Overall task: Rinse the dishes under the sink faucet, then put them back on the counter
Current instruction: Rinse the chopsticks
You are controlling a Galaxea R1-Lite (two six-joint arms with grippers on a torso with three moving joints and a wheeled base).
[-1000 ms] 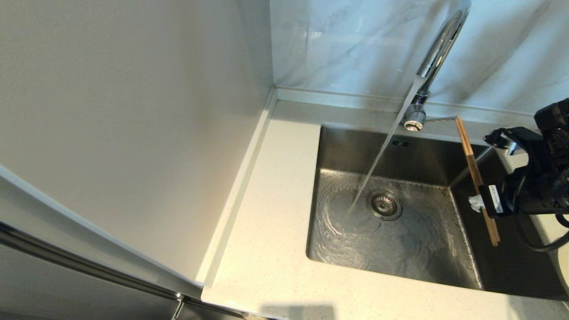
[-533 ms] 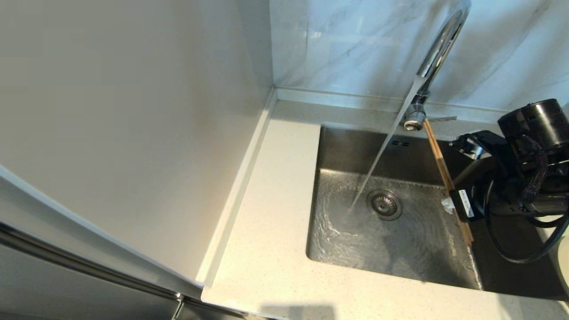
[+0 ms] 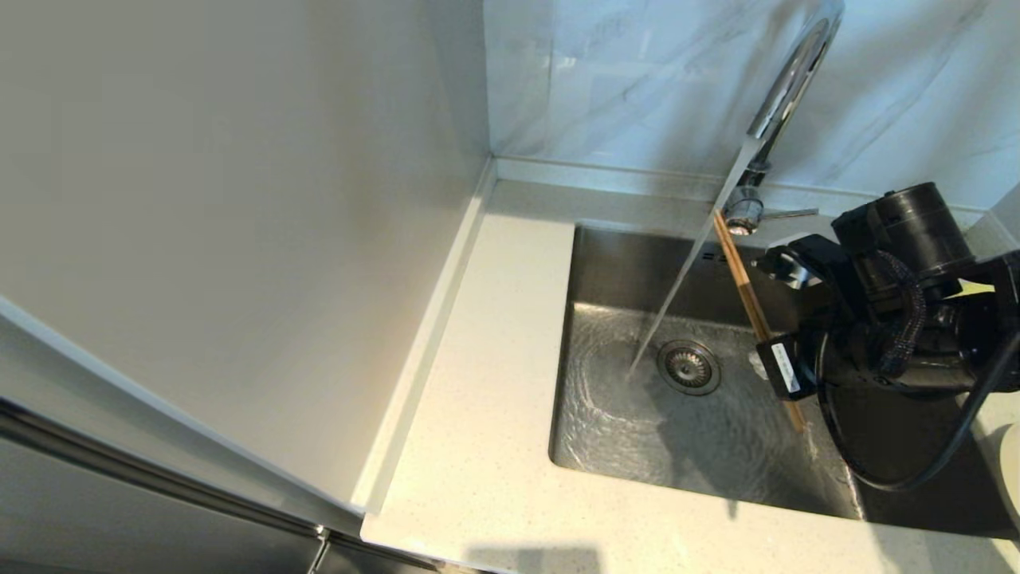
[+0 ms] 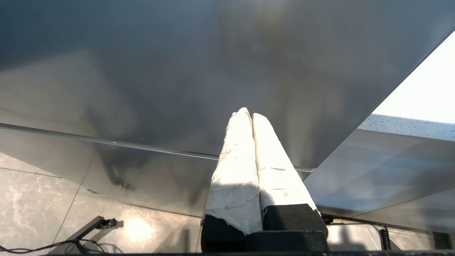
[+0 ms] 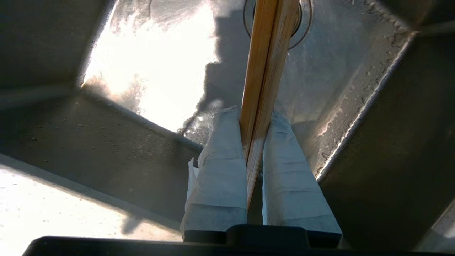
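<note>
The right gripper (image 3: 766, 365) hung over the right half of the sink (image 3: 637, 263), its two white-wrapped fingers (image 5: 217, 167) pinched narrow on the chopsticks (image 3: 745, 283). The pair ran side by side between the pads, held part-way along. From the gripper one length slanted up and back toward the base of the faucet (image 3: 785, 84); a shorter length stuck out below and forward, its tip over the wet sink floor. In the right wrist view the chopsticks (image 5: 265, 67) reached out beyond the fingertips and crossed over the drain (image 5: 302, 25).

Water ran from the faucet in a slanted stream (image 3: 685, 279) and struck the basin floor just left of the drain (image 3: 688, 367), spreading in ripples. The stream passed to the left of the gripper; the upper end of the chopsticks lay close beside it, near the spout, though I could not tell whether the water touched the wood there.

The counter (image 3: 486, 446) ran along the sink's left and near sides, well left of the gripper. The faucet's thin lever (image 3: 789, 213) pointed right at its base, just behind the gripper's arm.

The left gripper (image 4: 249, 117) was away from the sink, out of the head view, its fingers pressed together on nothing, facing a grey panel (image 4: 177, 71) above a tiled floor (image 4: 42, 206).
</note>
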